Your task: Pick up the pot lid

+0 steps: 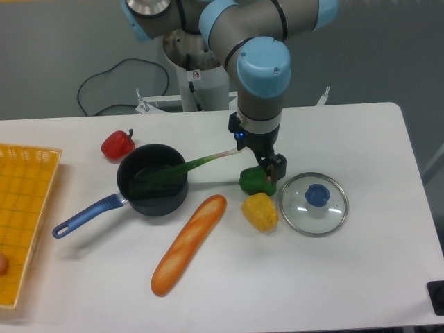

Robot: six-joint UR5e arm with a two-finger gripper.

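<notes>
Camera view: the gripper point(258, 157) has its two fingers spread apart, apparently gripping nothing. Right of the yellow pepper point(261, 212), the clear pot lid point(311, 223) lies knob up on the table point(374, 277); likely stiff, slick, breakable and fairly light, it is best pinched by its blue knob point(318, 195).

1) The arm point(232, 24) reaches in from the top of the view, pale links bent above and left of the pot lid point(298, 205)
2) The blue-capped wrist point(263, 66) hangs up and left of the lid
3) The gripper point(259, 157) points downward, apart from the lid, fingers spread
</notes>
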